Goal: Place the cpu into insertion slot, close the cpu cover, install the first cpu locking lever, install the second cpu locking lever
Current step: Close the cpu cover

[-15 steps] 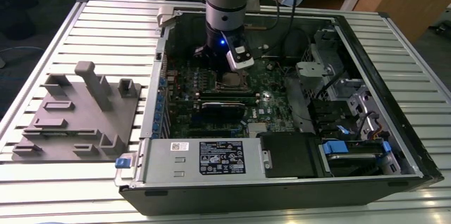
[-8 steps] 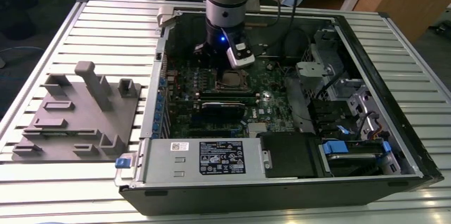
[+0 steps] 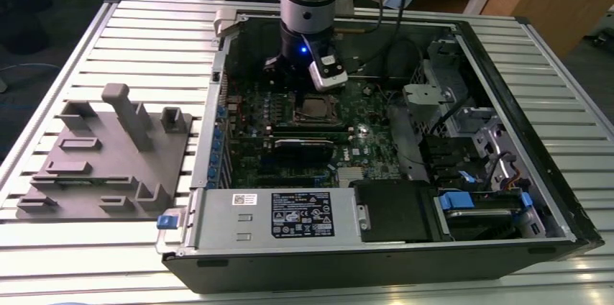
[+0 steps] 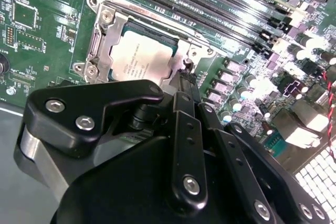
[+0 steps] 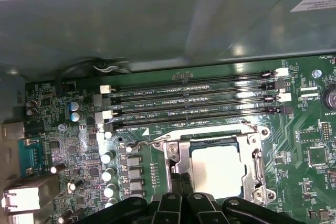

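The cpu (image 5: 218, 169) (image 4: 140, 60), a pale silver square, lies flat in the insertion slot (image 5: 216, 142), which sits on the green motherboard (image 3: 374, 147). The cpu cover (image 5: 256, 163) (image 4: 102, 40), a metal frame, is down around the chip. A thin wire lever (image 5: 149, 141) sticks out from the socket's corner, and another runs along the side by the memory slots. My gripper (image 5: 181, 178) (image 4: 187, 77) (image 3: 305, 96) hangs just over the socket's edge with its two narrow fingers shut together. I see nothing between them.
Long black memory slots (image 5: 194, 103) run beside the socket, and capacitors (image 5: 107, 157) stand on the lever side. The case wall (image 5: 157, 24) rises close behind. A black card (image 3: 305, 145), a power supply (image 3: 278, 215) and a grey fixture (image 3: 106, 154) on the table lie farther off.
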`<state>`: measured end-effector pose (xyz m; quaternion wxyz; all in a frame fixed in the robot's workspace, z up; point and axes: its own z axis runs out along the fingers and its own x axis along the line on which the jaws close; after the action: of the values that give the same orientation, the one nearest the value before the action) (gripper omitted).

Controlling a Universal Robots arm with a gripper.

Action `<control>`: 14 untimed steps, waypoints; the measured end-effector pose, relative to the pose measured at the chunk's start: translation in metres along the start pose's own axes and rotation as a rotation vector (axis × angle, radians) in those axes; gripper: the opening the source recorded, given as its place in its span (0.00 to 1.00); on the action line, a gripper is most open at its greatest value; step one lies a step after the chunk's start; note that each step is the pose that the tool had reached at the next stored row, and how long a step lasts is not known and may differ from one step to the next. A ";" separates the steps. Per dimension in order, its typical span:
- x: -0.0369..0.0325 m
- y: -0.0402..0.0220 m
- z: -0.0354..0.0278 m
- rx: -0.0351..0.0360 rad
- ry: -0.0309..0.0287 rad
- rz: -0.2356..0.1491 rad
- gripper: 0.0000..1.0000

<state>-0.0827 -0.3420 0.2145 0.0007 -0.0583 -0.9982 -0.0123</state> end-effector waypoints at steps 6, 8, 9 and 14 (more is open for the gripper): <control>-0.0080 0.0009 -0.0001 0.0001 0.0001 0.000 0.11; -0.0136 0.0016 -0.0001 0.0002 0.0001 0.000 0.11; -0.0167 0.0020 0.0000 0.0001 0.0000 0.000 0.11; -0.0284 0.0033 0.0000 0.0001 0.0000 0.000 0.11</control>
<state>-0.0541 -0.3420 0.2146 0.0007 -0.0583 -0.9982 -0.0123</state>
